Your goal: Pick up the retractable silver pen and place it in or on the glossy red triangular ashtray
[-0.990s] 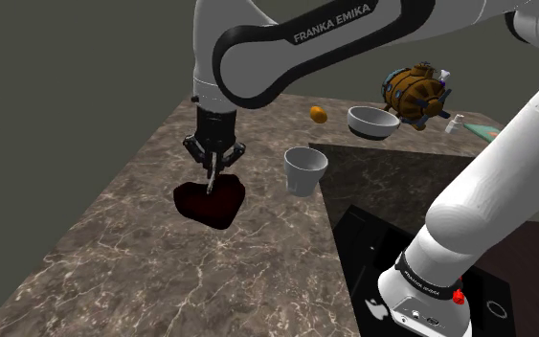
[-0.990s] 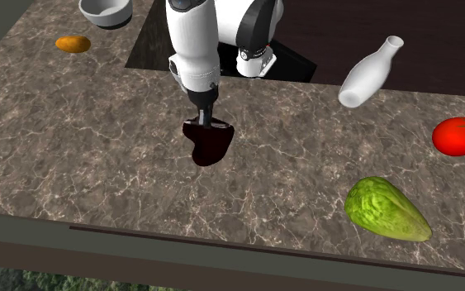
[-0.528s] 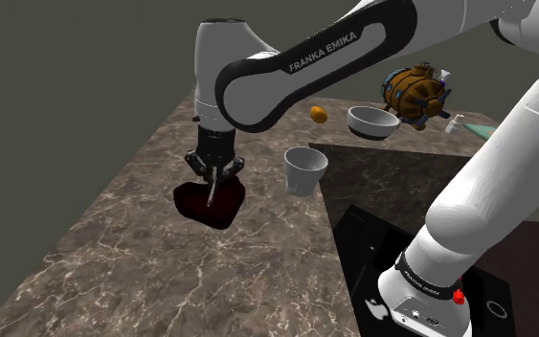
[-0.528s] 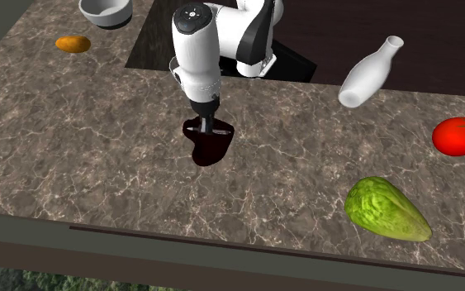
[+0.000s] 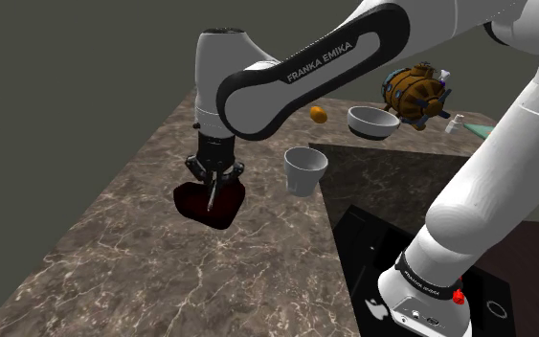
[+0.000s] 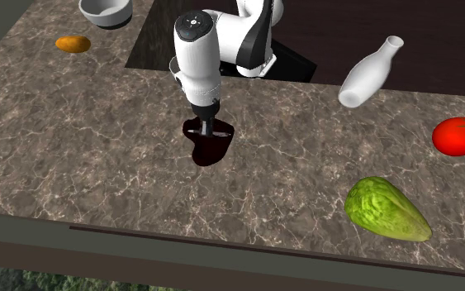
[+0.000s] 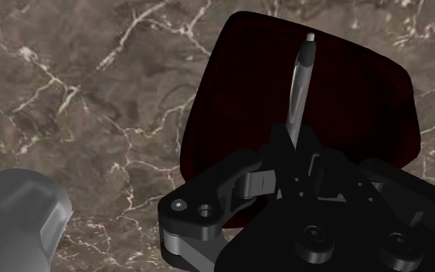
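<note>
The gripper (image 5: pixel 213 182) sits left of the middle in the shoulder view, pointing straight down from the white arm (image 5: pixel 286 72). Its 2 black fingers are pinched tight on the pen (image 7: pixel 299 89). The pen is thin and silver-grey with a small pale tip. In the wrist view it sticks out past the fingers, right over the dark red inside of the ashtray (image 7: pixel 231 100). I cannot tell if the tip touches the ashtray.

The ashtray (image 5: pixel 210 203) is dark red with 3 rounded corners. It lies flat on the brown marble counter (image 5: pixel 114 258), just under the gripper. In the second exterior view the ashtray (image 6: pixel 211 147) is a bit left of the middle, and the gripper (image 6: pixel 206 128) dips into its top part.

In the shoulder view a white cup (image 5: pixel 305 169) stands near the ashtray, to its right. Higher up and further right are a white bowl (image 5: pixel 371 122) and a little orange thing (image 5: pixel 319 114).

In the second exterior view a white bottle (image 6: pixel 371 73) leans at the upper right. A red tomato (image 6: pixel 460 135) is at the right edge, and a green lettuce (image 6: pixel 386 208) is at the lower right.
</note>
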Motion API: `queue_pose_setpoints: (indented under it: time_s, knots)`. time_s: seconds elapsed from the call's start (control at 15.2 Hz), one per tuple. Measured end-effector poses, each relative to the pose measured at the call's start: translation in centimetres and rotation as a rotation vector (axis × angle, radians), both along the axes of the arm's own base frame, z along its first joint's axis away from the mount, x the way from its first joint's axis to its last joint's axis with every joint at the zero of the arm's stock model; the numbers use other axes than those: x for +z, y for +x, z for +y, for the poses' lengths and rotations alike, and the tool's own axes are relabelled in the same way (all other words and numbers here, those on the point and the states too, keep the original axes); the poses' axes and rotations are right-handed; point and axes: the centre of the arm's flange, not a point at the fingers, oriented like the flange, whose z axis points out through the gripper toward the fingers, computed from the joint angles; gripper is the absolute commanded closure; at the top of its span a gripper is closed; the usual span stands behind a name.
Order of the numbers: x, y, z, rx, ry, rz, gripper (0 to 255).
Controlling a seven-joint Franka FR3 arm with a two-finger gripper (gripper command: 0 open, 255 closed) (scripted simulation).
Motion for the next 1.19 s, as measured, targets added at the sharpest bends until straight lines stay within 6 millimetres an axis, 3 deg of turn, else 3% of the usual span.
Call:
queue_pose_setpoints:
  time_s: [0.07,0.46,0.79,1.19]
  knots:
    - [0.0,0.0,0.0,0.0,0.0,0.0,0]
    - [0.0,0.0,0.0,0.0,0.0,0.0,0]
    - [4.3,-0.1,-0.2,0.0,0.0,-0.002,0]
    - [5.0,-0.3,-0.2,0.0,0.0,0.0,0]
